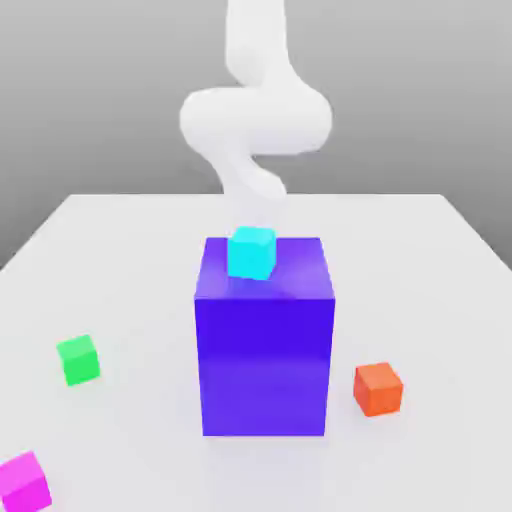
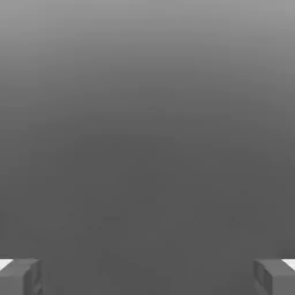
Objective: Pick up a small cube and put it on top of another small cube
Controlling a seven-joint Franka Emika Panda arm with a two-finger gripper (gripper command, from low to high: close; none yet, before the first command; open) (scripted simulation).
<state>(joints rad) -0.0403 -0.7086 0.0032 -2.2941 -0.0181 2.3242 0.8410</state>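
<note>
No readable text, labels, brands, numbers or signs.

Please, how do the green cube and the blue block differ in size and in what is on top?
The blue block is much larger than the green cube. The blue block carries a cyan cube on top, while the green cube carries nothing. Both have flat faces and stand on the table.
</note>
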